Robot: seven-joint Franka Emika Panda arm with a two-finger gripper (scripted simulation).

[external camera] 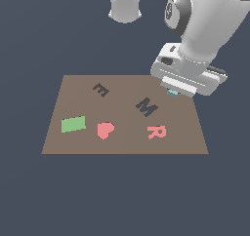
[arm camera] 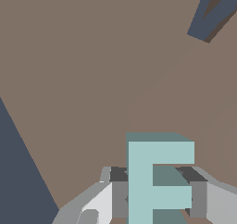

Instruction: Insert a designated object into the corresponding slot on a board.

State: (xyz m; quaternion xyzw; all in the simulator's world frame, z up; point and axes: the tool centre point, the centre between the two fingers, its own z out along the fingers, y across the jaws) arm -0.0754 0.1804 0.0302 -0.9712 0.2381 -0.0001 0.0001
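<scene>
So we're at the carry stage here, as far as we can judge. The gripper (arm camera: 155, 190) is clamped on the teal E block (arm camera: 157, 181), one finger pad pressed on each side of it in the wrist view. From the exterior view only a sliver of teal (external camera: 172, 93) peeks out under the hand, over the far corner of the board (external camera: 122, 145) on the exterior view's right.

The E-shaped slot (external camera: 100, 89) sits well apart from that, toward the far edge on the exterior view's left, past the M-shaped recess (external camera: 146, 107). So the next move, we'd say, calls for a sideways travel across the board, then lining up the block's arms with the recess before going down. Whether the block is touching the board or lifted off it right now, we can't tell.

Looks-wise: the board is a flat matte brown panel, no grain. The block is chunky, with a pale face, darker teal sides and crisp square edges. Both recesses read as dark, near-black cutouts. The pink heart (external camera: 105, 129), pink R (external camera: 156, 131) and green rectangle (external camera: 73, 124) are flat single-colour shapes.
</scene>
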